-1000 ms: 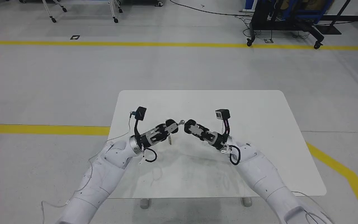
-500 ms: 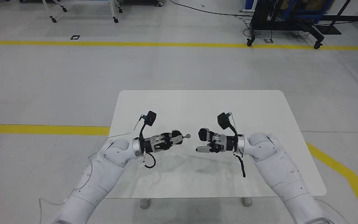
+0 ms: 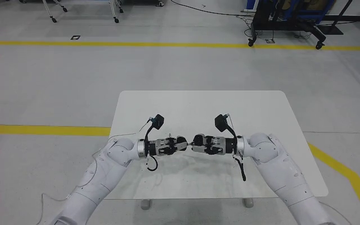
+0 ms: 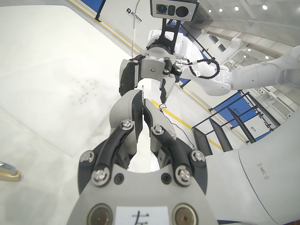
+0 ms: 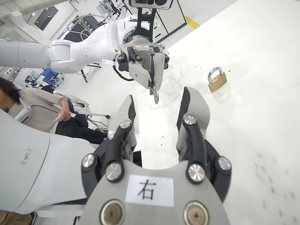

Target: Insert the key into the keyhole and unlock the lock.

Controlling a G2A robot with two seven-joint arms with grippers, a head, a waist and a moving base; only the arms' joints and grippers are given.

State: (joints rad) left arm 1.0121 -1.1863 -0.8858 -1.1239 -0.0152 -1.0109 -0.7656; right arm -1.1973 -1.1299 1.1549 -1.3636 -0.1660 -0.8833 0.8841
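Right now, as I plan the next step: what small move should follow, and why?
Probably ease the right gripper forward until its open jaws straddle the key: the left gripper pinches it just ahead, while the padlock lies apart on the table.

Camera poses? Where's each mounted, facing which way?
Top: above the arms, looking down on the table; left arm, right arm show.
Left wrist: behind the left pincer, shut on the key, facing the right arm.
Right wrist: behind the open right pincer, facing the left arm; lock beyond.
Shared: both wrist views show key and lock.
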